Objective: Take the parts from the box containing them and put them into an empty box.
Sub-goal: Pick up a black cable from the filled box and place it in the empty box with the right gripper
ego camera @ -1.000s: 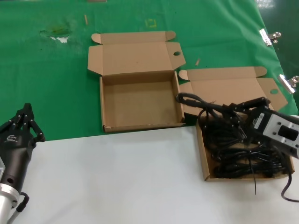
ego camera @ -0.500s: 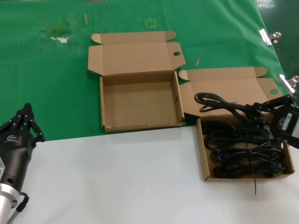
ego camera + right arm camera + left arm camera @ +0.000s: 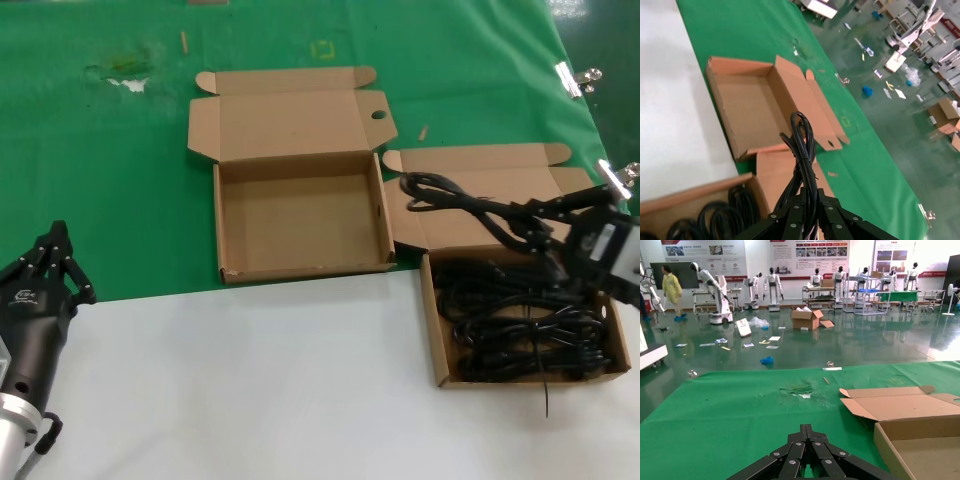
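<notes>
Head view, from my left across to my right: my left gripper (image 3: pixel 58 262) waits raised at the near left, over the line where the white tabletop (image 3: pixel 250 380) meets the green cloth (image 3: pixel 100 150), its fingers drawn together to a point with nothing in them. Beyond it a scuffed patch (image 3: pixel 120 75) mars the cloth.

Next comes the empty box (image 3: pixel 300 220), lid thrown back flat, its round hole (image 3: pixel 378 115) at the lid's right corner. Nothing lies inside. Its right wall stands just beside the flap of the second box.

That second one, the box containing them (image 3: pixel 440 350), sits partly on the white tabletop, its lid lying back on the cloth. The parts (image 3: pixel 525 335) lie piled in a black tangle in its tray.

My right gripper (image 3: pixel 545 210) hangs above that box's lid, fingers clamped on one cord bundle (image 3: pixel 450 195), whose loop sticks out leftward toward the empty box (the wrist camera shows the loop (image 3: pixel 802 145) rising straight out from between my fingers (image 3: pixel 795 212)). The bundle is clear of the pile.

At the cloth's far right edge sit two metal clips (image 3: pixel 575 78).
</notes>
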